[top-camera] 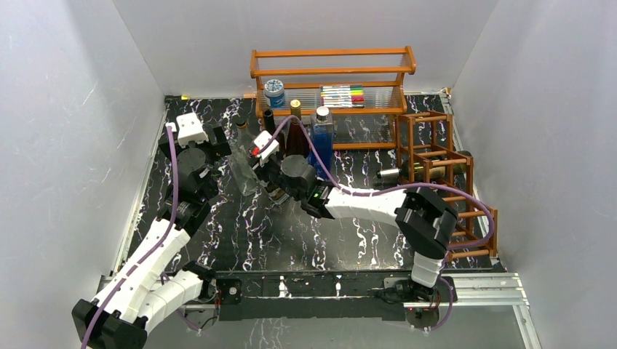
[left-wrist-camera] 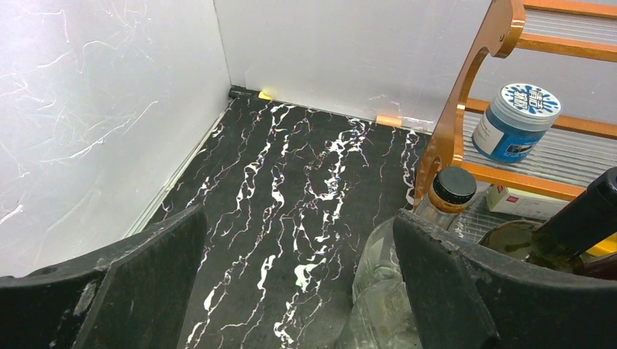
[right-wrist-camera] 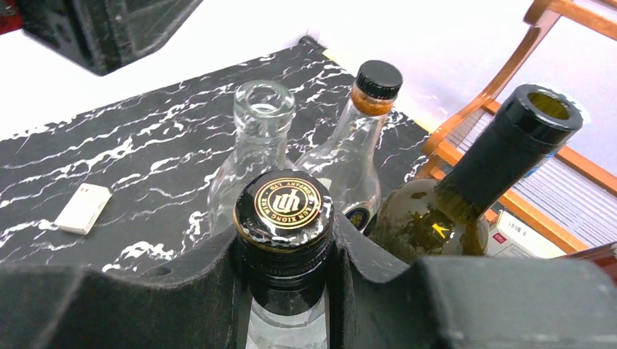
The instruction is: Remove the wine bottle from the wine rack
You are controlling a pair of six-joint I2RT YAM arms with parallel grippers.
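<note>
The reddish-brown wine rack [top-camera: 440, 171] stands at the right. A dark green bottle [top-camera: 411, 173] lies in one of its cells, neck pointing left. My right gripper [top-camera: 278, 187] is far from the rack, at mid-table. In the right wrist view it [right-wrist-camera: 287, 243] is shut on the neck of a clear wine bottle with a black and gold cap [right-wrist-camera: 287, 203]. My left gripper [top-camera: 220, 145] is open and empty near the back left; its fingers [left-wrist-camera: 131, 291] stand wide apart over bare table, and a clear bottle [left-wrist-camera: 385, 291] sits beside the right finger.
Beyond the held bottle stand an open clear bottle [right-wrist-camera: 255, 145], a clear bottle with an amber collar [right-wrist-camera: 360, 145] and a dark green open bottle [right-wrist-camera: 466, 196]. The orange shelf [top-camera: 331, 69] holds a blue jar [top-camera: 274, 92] and markers. A blue bottle [top-camera: 322, 138] stands before it. A white block [right-wrist-camera: 84, 209] lies on the table.
</note>
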